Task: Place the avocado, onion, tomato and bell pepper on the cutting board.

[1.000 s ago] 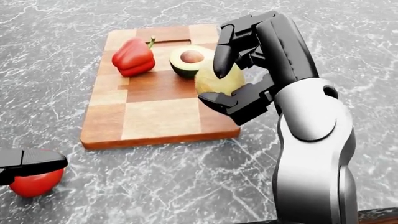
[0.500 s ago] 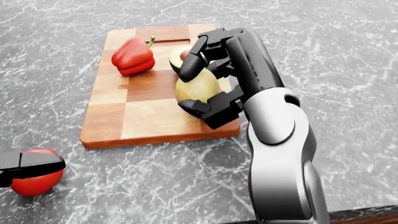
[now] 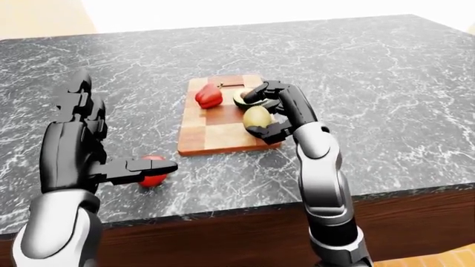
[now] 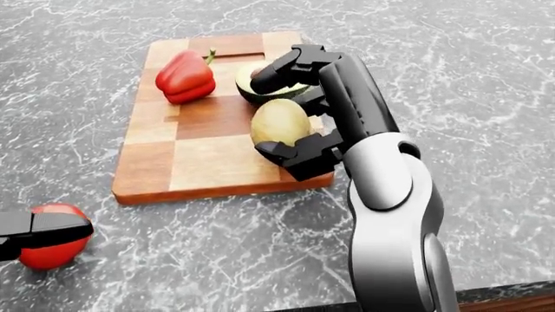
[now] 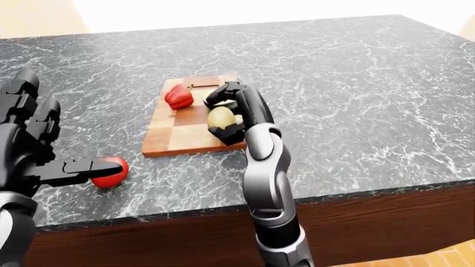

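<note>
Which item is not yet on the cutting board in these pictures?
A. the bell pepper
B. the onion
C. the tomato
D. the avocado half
C: the tomato lies on the counter at the head view's lower left, off the cutting board, under a finger of the left hand.

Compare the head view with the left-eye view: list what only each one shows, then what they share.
Only the head view: a close look at the cutting board's checker pattern and the avocado's cut face under the fingers.

Only the left-eye view: the whole left hand, open, one finger over the tomato; the counter's far edge and its wooden face below.

Both: the bell pepper and avocado on the board, the right hand open about the onion, which is over the board, and the tomato off the board on the counter.
</note>
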`<state>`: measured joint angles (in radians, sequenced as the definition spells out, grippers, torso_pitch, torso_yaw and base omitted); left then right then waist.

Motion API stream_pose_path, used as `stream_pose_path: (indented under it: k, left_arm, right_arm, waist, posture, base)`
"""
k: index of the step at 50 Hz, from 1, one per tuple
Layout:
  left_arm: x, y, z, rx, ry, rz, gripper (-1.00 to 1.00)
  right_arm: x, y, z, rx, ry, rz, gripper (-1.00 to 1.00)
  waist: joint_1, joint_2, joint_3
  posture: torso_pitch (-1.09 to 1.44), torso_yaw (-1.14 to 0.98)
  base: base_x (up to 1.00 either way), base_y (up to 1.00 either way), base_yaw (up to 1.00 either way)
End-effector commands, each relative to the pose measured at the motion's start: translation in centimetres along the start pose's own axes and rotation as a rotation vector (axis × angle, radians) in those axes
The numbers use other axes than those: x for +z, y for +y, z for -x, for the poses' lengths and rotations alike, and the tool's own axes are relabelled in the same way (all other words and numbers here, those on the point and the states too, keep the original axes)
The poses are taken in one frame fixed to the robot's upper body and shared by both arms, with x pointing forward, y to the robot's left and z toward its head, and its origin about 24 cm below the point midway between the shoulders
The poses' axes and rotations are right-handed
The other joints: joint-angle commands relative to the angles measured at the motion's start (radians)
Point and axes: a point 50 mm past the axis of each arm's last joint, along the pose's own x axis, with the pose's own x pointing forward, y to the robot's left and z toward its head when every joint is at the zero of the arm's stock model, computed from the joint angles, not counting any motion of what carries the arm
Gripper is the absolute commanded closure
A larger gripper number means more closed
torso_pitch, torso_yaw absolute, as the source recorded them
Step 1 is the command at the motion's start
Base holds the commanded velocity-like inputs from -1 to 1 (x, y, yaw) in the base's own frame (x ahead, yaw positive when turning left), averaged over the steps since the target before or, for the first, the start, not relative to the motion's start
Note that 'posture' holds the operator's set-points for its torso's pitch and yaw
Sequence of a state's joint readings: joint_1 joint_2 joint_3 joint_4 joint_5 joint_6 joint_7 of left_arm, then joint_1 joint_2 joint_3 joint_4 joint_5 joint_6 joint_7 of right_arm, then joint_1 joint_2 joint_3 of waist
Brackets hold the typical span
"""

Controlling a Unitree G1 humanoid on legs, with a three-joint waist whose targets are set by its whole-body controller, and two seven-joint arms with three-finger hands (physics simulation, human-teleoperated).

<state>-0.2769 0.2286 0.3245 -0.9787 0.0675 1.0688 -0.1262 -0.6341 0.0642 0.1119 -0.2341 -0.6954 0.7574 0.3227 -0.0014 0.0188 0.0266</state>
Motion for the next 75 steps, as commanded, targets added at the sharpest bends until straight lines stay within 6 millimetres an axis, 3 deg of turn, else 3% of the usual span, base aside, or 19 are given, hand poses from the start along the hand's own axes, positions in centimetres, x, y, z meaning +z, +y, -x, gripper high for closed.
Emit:
stream_pose_path:
  k: [1, 13, 28, 37, 46, 48, 49, 50, 56, 75]
  left_arm:
    - [1.1, 0.2, 0.1, 0.018, -0.08, -0.013, -1.0]
    - [0.7, 0.1, 0.1, 0.021, -0.077, -0.016, -1.0]
    - [0.9, 0.2, 0.2, 0.021, -0.075, -0.016, -1.0]
    - [1.4, 0.5, 0.3, 0.024, -0.081, -0.017, -1.0]
    - [2.0, 0.9, 0.5, 0.029, -0.089, -0.019, -1.0]
    - [2.0, 1.1, 0.6, 0.032, -0.088, -0.023, -1.0]
    - [2.1, 1.2, 0.5, 0.032, -0.09, -0.018, -1.0]
    - [2.1, 1.2, 0.5, 0.031, -0.089, -0.02, -1.0]
    - [1.6, 0.9, 0.7, 0.018, -0.074, -0.019, -1.0]
    - [0.2, 0.6, 0.7, 0.0, -0.015, -0.108, -1.0]
  right_arm:
    - [1.6, -0.7, 0.2, -0.042, -0.088, 0.008, 0.07]
    - [1.1, -0.5, 0.2, -0.037, -0.083, 0.01, -0.26]
    - [1.4, -0.8, 0.7, -0.041, -0.081, 0.012, -0.34]
    - [2.6, -4.2, 1.5, -0.119, -0.094, 0.011, -0.31]
    - [2.1, -8.0, 4.2, -0.226, -0.079, 0.002, -0.34]
    - [1.6, -8.8, 4.8, -0.261, -0.07, -0.005, -0.47]
    - [1.0, -9.1, 5.4, -0.266, -0.058, -0.001, -0.65]
    - [0.6, -9.6, 5.9, -0.291, -0.049, -0.006, -1.0]
    - [-0.9, -11.1, 8.2, -0.392, -0.033, -0.066, -1.0]
    - [-1.4, -11.8, 8.5, -0.456, -0.041, -0.07, -1.0]
  waist:
    - [0.0, 0.004, -0.022]
    - [0.001, 0.002, -0.026]
    - [0.0, 0.002, -0.025]
    - [0.001, 0.0, -0.022]
    - [0.003, -0.006, -0.017]
    - [0.004, -0.007, -0.015]
    - [0.004, -0.007, -0.014]
    - [0.004, -0.008, -0.014]
    - [0.005, -0.013, -0.015]
    - [0.003, -0.019, -0.016]
  posture:
    - [0.0, 0.0]
    - [0.0, 0.0]
    - [0.0, 0.0]
    - [0.0, 0.0]
    - [0.0, 0.0]
    - [0.0, 0.0]
    - [0.0, 0.0]
    - [0.0, 0.0]
    - [0.0, 0.0]
    - [0.0, 0.0]
  base:
    - [0.0, 0.0, 0.0]
    - [0.0, 0.0, 0.0]
    - [0.0, 0.0, 0.0]
    - [0.0, 0.0, 0.0]
    - [0.0, 0.0, 0.0]
    - [0.0, 0.0, 0.0]
    - [0.0, 0.0, 0.0]
    - [0.0, 0.0, 0.0]
    - [0.0, 0.0, 0.0]
    - [0.0, 0.0, 0.0]
